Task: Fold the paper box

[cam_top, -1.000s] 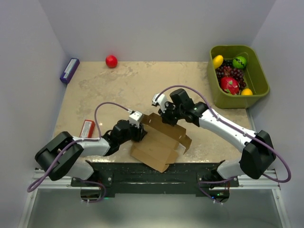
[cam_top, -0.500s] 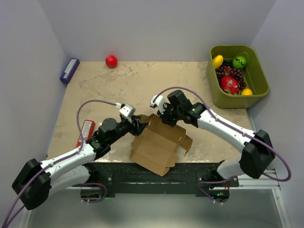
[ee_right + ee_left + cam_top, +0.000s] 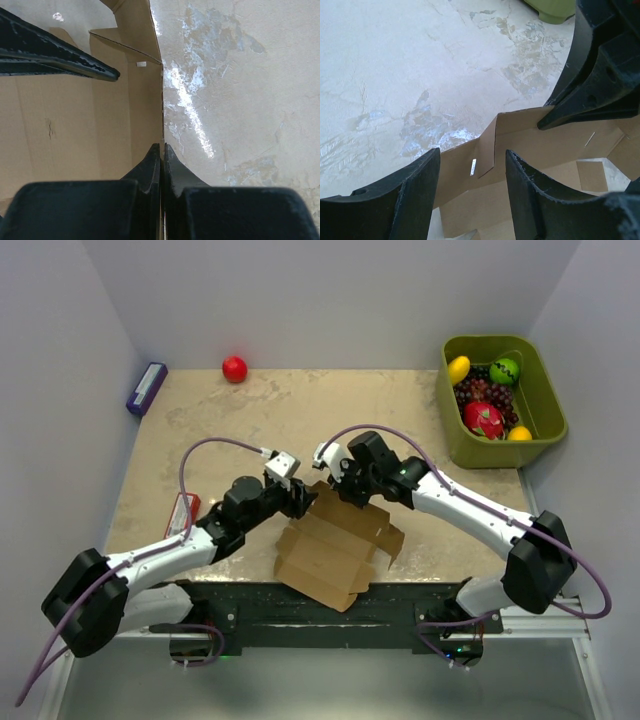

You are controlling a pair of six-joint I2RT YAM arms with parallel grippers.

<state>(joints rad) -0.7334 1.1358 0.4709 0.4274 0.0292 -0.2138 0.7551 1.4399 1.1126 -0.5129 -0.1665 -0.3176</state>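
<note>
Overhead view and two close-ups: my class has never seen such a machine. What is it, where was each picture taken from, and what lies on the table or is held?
Two robot arms are bolted at the near edge of a table. The wide picture comes from a camera fixed above and behind them; each close-up comes from a camera on one wrist. Between the arms lies a half-folded brown paper box. The right gripper is pinched shut on one cardboard wall; the left gripper stands open around another edge, gripping nothing. Also there: a red ball, a purple box, a flat red box and a green bin of fruit.
</note>
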